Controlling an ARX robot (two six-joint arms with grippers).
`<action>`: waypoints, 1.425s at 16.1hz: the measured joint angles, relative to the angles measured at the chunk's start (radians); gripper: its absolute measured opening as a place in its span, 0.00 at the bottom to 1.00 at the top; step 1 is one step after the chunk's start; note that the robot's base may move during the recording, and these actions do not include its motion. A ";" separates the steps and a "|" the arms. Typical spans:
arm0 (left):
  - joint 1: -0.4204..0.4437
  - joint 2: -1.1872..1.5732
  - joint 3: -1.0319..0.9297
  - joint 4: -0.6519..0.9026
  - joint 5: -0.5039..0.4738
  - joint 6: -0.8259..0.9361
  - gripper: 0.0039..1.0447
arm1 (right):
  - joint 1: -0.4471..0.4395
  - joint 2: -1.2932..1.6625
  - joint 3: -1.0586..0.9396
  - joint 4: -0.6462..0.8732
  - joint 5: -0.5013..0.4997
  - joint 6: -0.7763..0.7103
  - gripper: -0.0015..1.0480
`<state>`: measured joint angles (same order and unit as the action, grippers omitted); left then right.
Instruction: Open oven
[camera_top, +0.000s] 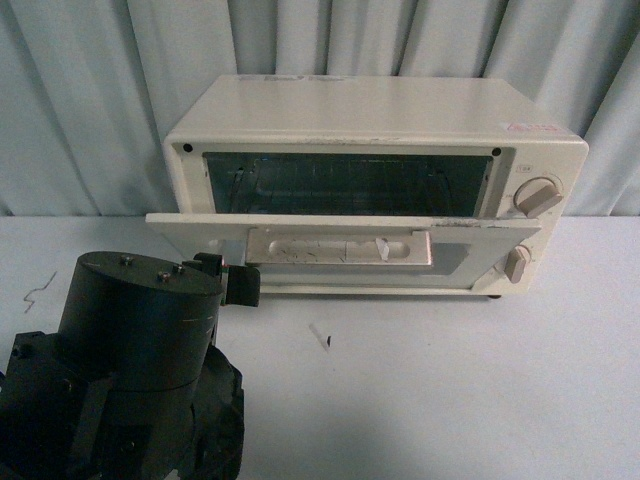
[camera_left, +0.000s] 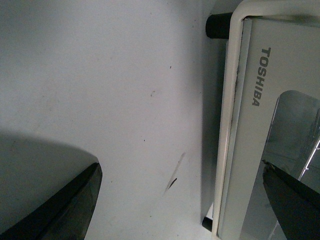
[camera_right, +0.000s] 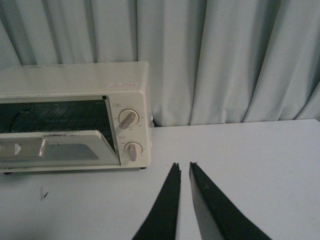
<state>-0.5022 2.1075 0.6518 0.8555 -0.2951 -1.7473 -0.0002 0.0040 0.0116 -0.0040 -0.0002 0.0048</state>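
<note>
Left arm's dark wrist housing (camera_top: 130, 330) fills the near left corner of the front view. Left pincer (camera_left: 185, 200) spread wide, one finger over the bench (camera_top: 450, 380), the other against the door's glass. Toshiba toaster oven (camera_top: 380, 130) sits at the back of the white bench before a grey curtain (camera_top: 80, 90); door (camera_top: 340, 235) dropped partway, at a slant (beige handle (camera_top: 340, 245) faces forward). Right pincer (camera_right: 184, 172) nearly closed, empty, well apart from the oven.
</note>
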 joint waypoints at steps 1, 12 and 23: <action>0.000 0.000 0.000 0.000 0.000 0.000 0.94 | 0.000 0.000 0.000 0.000 0.000 0.000 0.16; 0.023 -0.043 -0.185 0.270 -0.109 0.515 0.94 | 0.000 0.000 0.000 0.000 0.000 0.000 0.94; 0.135 0.043 -0.402 0.412 -0.068 1.212 0.61 | 0.000 0.000 0.000 -0.003 0.003 -0.002 0.94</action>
<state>-0.3676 2.1502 0.2501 1.2678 -0.3634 -0.5354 -0.0002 0.0044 0.0116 -0.0071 0.0032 0.0032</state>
